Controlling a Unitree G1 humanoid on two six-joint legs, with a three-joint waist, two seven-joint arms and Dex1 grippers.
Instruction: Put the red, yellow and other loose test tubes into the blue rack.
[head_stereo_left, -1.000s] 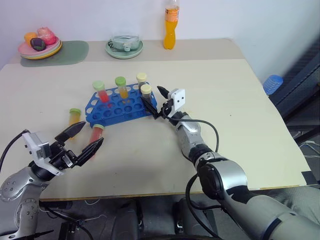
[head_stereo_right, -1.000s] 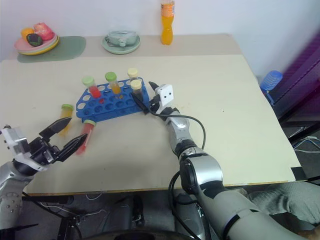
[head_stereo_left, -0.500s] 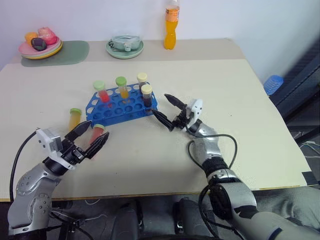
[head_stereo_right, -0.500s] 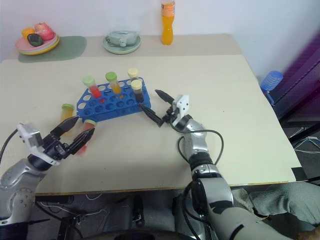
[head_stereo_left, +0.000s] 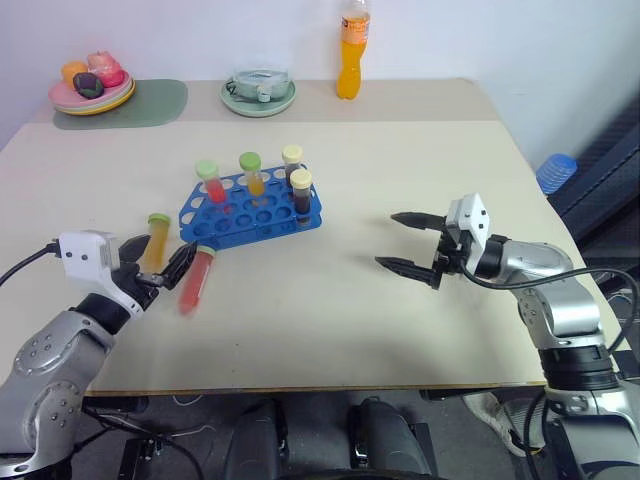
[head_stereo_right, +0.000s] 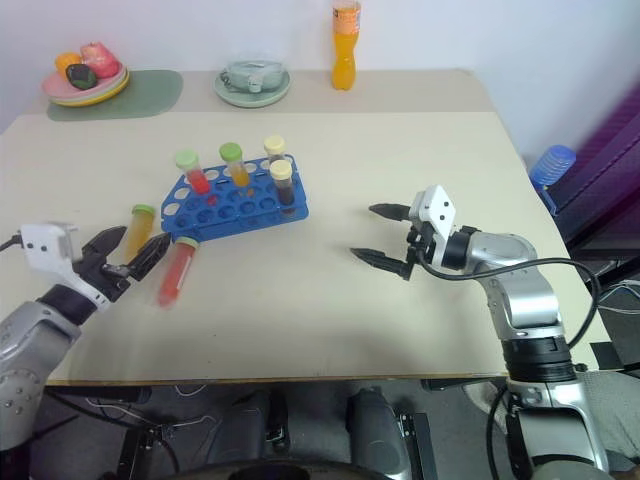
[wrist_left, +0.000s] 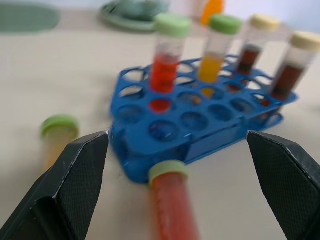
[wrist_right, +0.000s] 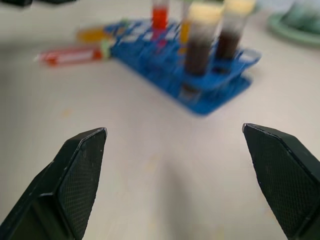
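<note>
At the table's (head_stereo_left: 420, 170) far edge, an orange drink bottle (head_stereo_left: 350, 50) stands at about 12 o'clock. A pale green dish (head_stereo_left: 258, 95) sits at 11, a plate of fruit (head_stereo_left: 92, 85) on a green mat (head_stereo_left: 150, 102) at 10.

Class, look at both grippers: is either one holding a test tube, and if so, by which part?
Nothing is held. The left gripper is open near the loose red tube lying on the table; the right gripper is open over bare table.

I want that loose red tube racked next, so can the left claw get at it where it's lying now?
Probably yes. The left claw is open, right beside the red tube, which lies flat on the table in front of the blue rack. Nothing lies between them.
</note>
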